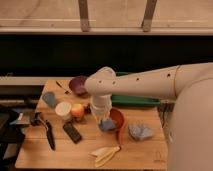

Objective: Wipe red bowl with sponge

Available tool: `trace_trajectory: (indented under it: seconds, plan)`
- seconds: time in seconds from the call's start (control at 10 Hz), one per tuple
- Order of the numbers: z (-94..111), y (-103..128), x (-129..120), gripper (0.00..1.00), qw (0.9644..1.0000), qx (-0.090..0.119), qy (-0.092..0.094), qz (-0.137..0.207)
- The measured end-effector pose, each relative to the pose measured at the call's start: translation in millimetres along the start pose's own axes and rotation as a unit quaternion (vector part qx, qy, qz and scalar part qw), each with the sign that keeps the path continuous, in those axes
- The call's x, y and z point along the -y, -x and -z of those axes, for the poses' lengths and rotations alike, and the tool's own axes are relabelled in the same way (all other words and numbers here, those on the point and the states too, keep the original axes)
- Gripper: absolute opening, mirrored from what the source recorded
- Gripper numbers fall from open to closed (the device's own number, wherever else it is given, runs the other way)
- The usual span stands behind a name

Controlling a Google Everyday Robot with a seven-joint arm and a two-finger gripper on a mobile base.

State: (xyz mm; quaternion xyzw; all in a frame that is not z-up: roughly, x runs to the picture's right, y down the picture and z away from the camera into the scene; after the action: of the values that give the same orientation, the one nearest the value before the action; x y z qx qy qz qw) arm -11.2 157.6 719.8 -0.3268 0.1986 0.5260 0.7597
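Note:
The red bowl (119,122) sits on the wooden table (45,155), right of centre, and looks tipped up toward the left. My gripper (104,120) points down from the white arm (145,85) at the bowl's left rim. It holds a blue-grey sponge (106,125) against the bowl's inner left side. The arm's wrist hides the far part of the bowl.
A purple bowl (77,85), a green tray (135,101), a white cup (63,110), an orange fruit (77,111), a dark phone-like block (73,133), a black tool (48,134), a banana peel (105,154) and a crumpled blue-grey cloth (141,132) surround the bowl.

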Motion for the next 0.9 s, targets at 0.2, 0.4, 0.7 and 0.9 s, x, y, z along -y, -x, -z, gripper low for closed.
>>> trace_trajectory:
  seconds: [0.2,0.4,0.7,0.9]
  plan:
    - [2.2,-7.5,5.4,0.08,1.0,0.004,-0.004,-0.007]
    - [7.8,8.0,22.3,0.08,0.9997,0.019,-0.007,-0.013]
    - [12.2,36.6,36.5,0.08,0.9996,0.029,-0.005,0.001]
    - [11.7,37.9,31.7,0.08,0.9994,0.029,-0.005,0.018]
